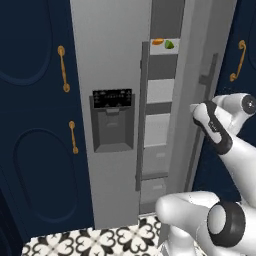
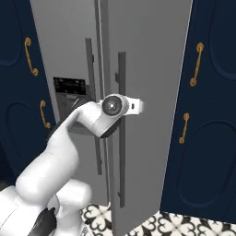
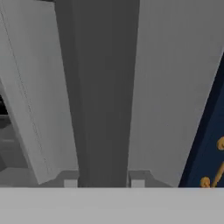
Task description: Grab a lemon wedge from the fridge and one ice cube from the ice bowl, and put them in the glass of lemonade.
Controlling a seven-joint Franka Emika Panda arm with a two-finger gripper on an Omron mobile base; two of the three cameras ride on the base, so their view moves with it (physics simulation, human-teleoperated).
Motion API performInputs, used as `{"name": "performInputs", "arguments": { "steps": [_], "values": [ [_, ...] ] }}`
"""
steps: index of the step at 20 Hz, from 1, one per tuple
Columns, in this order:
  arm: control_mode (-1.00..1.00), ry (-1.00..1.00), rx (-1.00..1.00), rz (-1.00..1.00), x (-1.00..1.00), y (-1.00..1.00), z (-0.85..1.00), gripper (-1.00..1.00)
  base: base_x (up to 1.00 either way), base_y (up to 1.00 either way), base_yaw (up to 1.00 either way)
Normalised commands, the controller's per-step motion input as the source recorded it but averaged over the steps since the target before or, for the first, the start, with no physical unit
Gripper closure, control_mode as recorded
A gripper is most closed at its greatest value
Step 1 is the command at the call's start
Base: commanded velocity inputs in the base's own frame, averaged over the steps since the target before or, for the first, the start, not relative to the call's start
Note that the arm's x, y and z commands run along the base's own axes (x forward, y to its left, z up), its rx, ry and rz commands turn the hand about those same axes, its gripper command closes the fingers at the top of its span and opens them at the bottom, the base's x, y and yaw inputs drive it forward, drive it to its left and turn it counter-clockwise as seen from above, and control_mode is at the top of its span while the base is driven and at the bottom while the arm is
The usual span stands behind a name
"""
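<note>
So the fridge was standing between the navy cabinets, and its right door was swung partly open. Through the gap, from the left base camera, you could see the pale shelves inside, and on the top one sat something orange right next to something green. Too small to say what they were. The left door, with the black panel and the dispenser recess under it, was shut.

The arm was reaching in at about mid height of the fridge, with the end effector up against the right door's dark handle. In the hand camera the handle ran straight up between the two fingertips, so they sat on either side of it, close in. Whether they were actually squeezing it, I couldn't tell. Patterned floor tiles showed at the bottom.
</note>
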Motion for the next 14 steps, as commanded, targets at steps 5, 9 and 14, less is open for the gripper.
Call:
{"name": "performInputs", "arguments": {
  "steps": [5,9,14],
  "values": [
    [-1.00,0.00,0.00,0.00,-0.90,-1.00,0.22,1.00,0.00,0.00,0.00],
    [-1.00,0.01,0.00,0.00,-0.63,-0.63,0.54,1.00,0.00,0.00,0.00],
    [-1.00,0.00,-0.05,0.04,-0.58,0.00,0.79,-1.00,0.00,0.00,0.00]
  ]
}}
